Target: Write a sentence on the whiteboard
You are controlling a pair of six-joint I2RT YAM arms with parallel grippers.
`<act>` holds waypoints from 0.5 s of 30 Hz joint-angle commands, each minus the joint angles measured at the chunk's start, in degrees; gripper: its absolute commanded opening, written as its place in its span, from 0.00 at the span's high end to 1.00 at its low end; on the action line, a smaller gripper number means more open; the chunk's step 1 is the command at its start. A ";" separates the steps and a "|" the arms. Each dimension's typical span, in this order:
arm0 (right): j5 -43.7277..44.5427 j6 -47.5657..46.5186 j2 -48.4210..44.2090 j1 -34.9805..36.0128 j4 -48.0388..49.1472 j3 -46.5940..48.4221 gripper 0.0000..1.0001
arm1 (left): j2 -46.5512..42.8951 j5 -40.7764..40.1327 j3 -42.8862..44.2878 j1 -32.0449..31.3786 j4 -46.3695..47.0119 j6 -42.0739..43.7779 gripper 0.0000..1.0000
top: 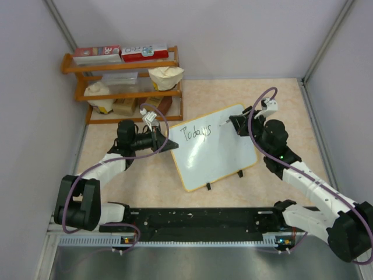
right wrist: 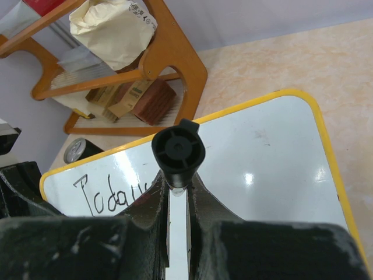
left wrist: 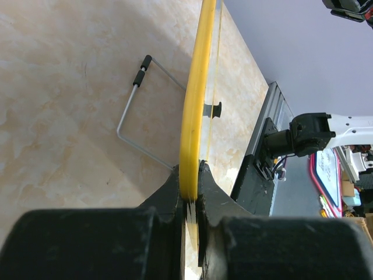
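The whiteboard (top: pixel 218 154) stands mid-surface (top: pixel 280 99), long axis slanting up to the right. It is glossy white with a yellow frame, and the writing (top: pixel 195 133) reads "Today's". The left tool (top: pixel 171 144), arm stretched low, pinches its left edge. The right tool (top: pixel 233 123), elbow bent, clamps a marker (top: pixel 224 123).

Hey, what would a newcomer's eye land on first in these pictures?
The yellow-framed whiteboard at mid-table, with black handwriting reading "Today's" in its upper left corner. The left claw is shut on its left edge; the right claw grips a marker near its top edge.
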 commanded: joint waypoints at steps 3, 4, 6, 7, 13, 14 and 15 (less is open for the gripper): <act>0.57 -0.41 1.52 -0.77 1.50 2.76 1.00 | -0.36 -4.48 -1.30 -0.48 -4.02 9.48 1.00; 0.57 -0.06 1.79 -0.86 1.59 2.93 1.00 | -0.45 -4.48 -1.30 -0.48 -3.93 9.48 1.00; 0.83 0.03 2.92 -0.77 1.50 3.64 1.00 | -0.54 -4.48 -1.57 -0.48 -3.67 9.31 1.00; 0.92 0.29 3.37 -0.77 1.33 3.81 1.00 | -0.54 -4.48 -1.66 -0.48 -3.67 9.31 1.00; 2.33 0.56 4.33 -0.77 1.68 4.34 1.00 | -0.63 -4.48 -1.57 -0.49 -3.75 9.48 1.00; 2.59 0.65 4.51 -0.68 1.50 4.52 1.00 | -0.54 -4.39 -1.57 -0.49 -3.67 9.48 1.00; 3.03 0.82 4.60 -0.77 1.33 4.78 1.00 | -0.45 -4.31 -1.48 -0.48 -3.75 9.48 1.00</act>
